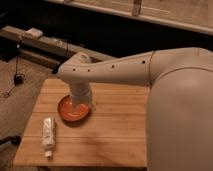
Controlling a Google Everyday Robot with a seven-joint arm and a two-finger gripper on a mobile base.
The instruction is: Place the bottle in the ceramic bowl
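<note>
Arm (110, 70) bends down over ceramic bowl (66, 112), tool (83, 104) hanging above it, its grip state unclear.

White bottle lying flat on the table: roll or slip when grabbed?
The bottle lies on its side on the wooden table, so a sideways nudge would probably roll it. Slim and smooth-looking: likely light, may slip in a pinch. The gripper is over the ceramic bowl, apart from it.

saw just one bottle (48, 134), one ceramic bowl (67, 111), one wooden table (115, 135) under both, one robot arm (115, 71), one gripper (82, 102) at its end, down over the ceramic bowl, so one of everything basically
</note>
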